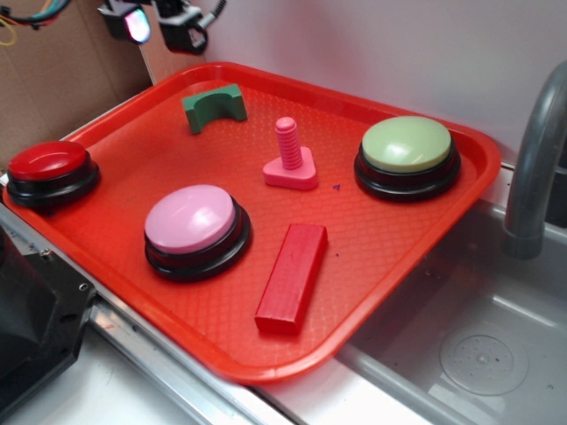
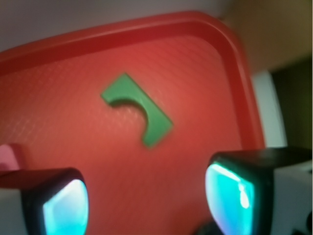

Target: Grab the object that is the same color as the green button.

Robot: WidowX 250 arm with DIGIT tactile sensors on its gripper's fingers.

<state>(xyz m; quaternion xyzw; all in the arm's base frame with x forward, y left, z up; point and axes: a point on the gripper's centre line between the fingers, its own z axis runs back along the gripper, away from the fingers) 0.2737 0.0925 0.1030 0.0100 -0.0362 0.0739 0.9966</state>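
One green block [image 2: 137,108] below open end effector [image 2: 146,200].

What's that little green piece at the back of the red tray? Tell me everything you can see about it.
The green block is a small, dark green, bridge-shaped piece with a half-round arch cut out of one long side. It looks solid and matte, perhaps painted wood or plastic. It rests on the red tray near the far rim, and nothing touches it. The gripper hangs above it, open, with the block showing between its fingers in the wrist view.
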